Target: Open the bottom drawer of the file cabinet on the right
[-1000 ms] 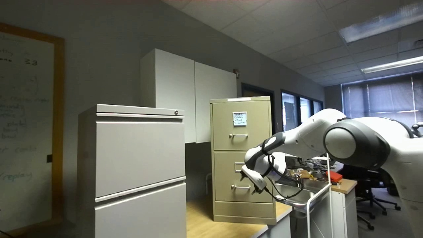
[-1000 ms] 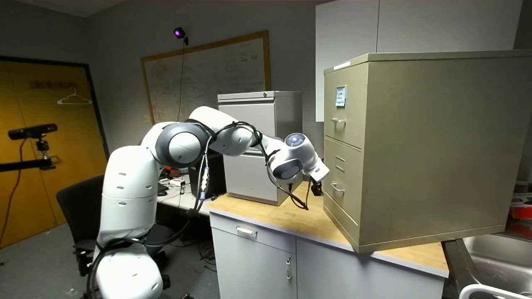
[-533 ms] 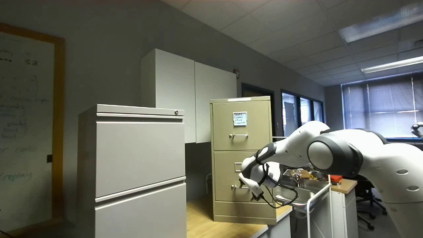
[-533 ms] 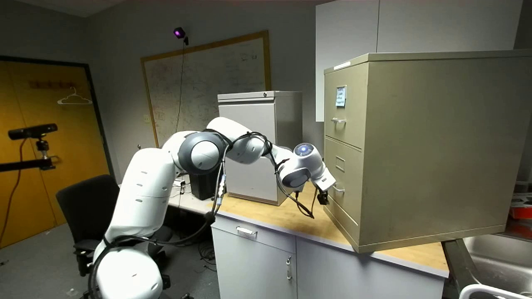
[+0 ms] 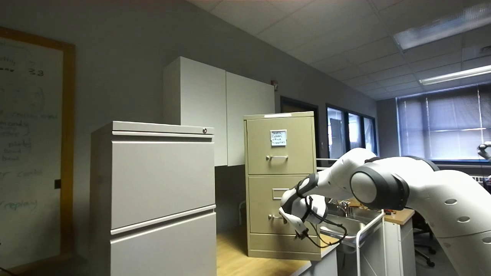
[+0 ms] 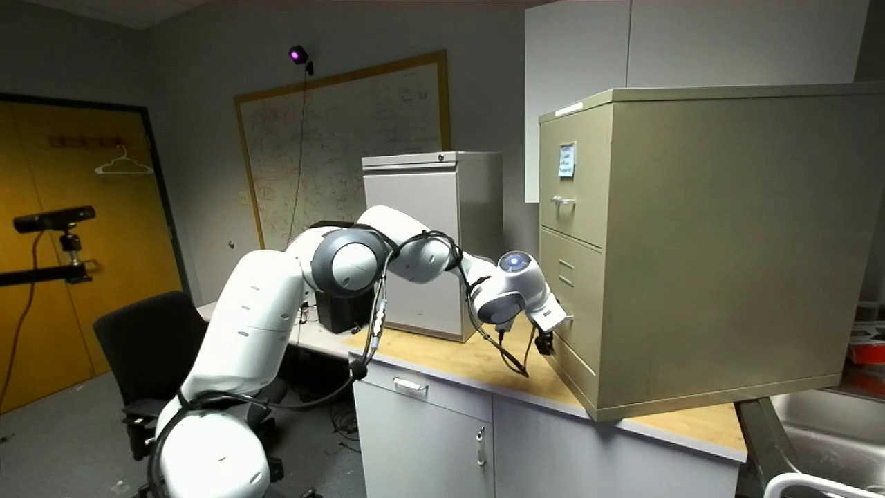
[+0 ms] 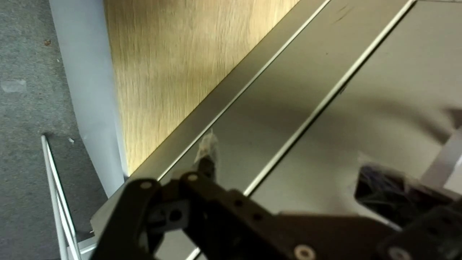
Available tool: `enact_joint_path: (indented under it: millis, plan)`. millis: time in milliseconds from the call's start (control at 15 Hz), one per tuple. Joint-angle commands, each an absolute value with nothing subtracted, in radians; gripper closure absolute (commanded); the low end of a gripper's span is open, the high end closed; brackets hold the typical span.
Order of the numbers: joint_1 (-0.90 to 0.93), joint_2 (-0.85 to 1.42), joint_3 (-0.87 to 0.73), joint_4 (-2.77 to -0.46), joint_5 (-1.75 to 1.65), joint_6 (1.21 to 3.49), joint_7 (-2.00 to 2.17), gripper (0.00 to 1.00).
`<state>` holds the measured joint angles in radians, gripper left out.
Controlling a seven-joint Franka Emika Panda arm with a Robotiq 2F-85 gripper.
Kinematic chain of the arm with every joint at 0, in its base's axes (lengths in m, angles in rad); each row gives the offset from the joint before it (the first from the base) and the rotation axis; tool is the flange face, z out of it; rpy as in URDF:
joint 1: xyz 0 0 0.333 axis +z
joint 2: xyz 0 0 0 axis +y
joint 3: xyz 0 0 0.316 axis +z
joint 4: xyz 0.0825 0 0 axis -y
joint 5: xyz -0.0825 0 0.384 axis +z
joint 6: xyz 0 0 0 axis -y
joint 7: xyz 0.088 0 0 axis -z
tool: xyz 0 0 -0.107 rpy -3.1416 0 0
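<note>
Soft shadows cross the bottom drawer (image 7: 361,137); the fingers (image 7: 382,195) blur

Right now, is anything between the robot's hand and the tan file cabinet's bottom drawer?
Nothing visible is: the open hand is in front of the bottom drawer, near its silver handle, with no object between.

In an exterior view, the white paper sheet (image 5: 278,137) on the upper drawer (image 5: 257,147) of the tan file cabinet (image 5: 284,245) was hand-lettered in four lines, slightly blurred, read as "Tools, Cables, office supplies". The brown-framed whiteboard (image 5: 38,153) was marked "38", the second digit uncertain, and, lower, "replay" after a slash; the rest was too faint to read with certainty. In an exterior view, the whiteboard writing (image 6: 414,95) was too small to read.
</note>
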<state>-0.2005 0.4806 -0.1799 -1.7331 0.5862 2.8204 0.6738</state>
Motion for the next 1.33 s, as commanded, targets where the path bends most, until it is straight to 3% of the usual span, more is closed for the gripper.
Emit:
enact_joint_path:
  millis: [0, 667, 1267]
  plan:
    - [-0.223, 0.451, -0.148, -1.722, 0.617, 2.84, 0.672, 0.0]
    - [-0.262, 0.411, -0.081, -1.724, 0.741, 2.979, 0.605, 0.0]
    - [-0.246, 0.519, -0.119, -1.663, 0.702, 2.909, 0.638, 0.0]
